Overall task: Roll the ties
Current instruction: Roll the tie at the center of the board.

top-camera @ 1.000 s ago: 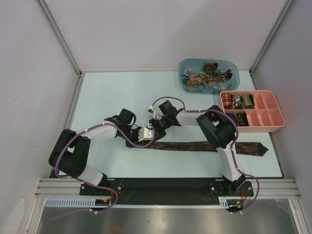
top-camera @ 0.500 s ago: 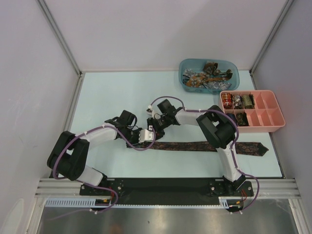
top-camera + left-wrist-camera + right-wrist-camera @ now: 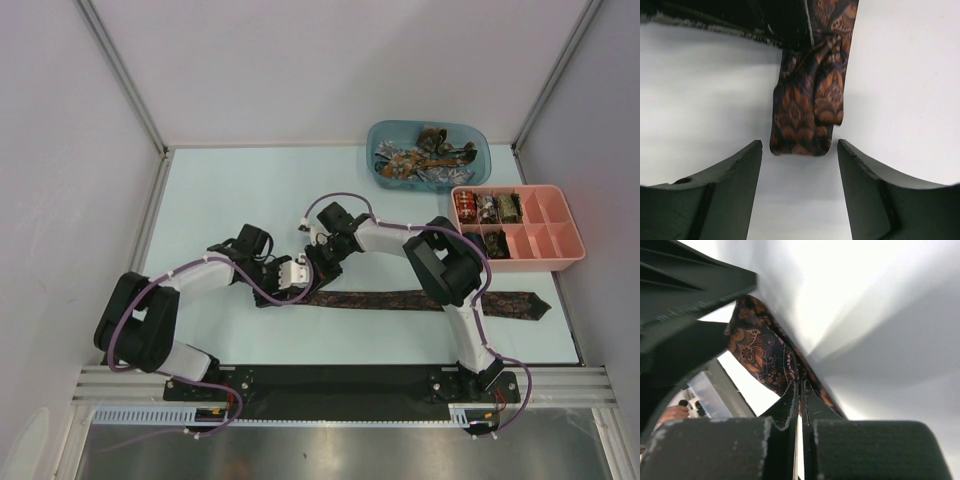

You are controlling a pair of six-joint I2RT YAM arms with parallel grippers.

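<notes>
A dark brown patterned tie (image 3: pixel 400 299) lies stretched left to right across the near part of the table, its pointed end at the right. Its left end is folded over and shows in the left wrist view (image 3: pixel 805 115). My left gripper (image 3: pixel 297 272) is open, and the folded end lies just ahead of its fingertips (image 3: pixel 800 147), apart from both. My right gripper (image 3: pixel 316 265) is shut on the tie fabric near that folded end (image 3: pixel 800 385). The pinched cloth (image 3: pixel 757 352) rises from its jaws. Both grippers sit close together.
A blue tub (image 3: pixel 478 135) with several loose ties stands at the back right. A pink compartment tray (image 3: pixel 548 262) to its right front holds rolled ties in its left compartments. Grey walls enclose the table on three sides.
Both grippers have stayed about where they were at the tie's left end. The tie's right part has not moved.
</notes>
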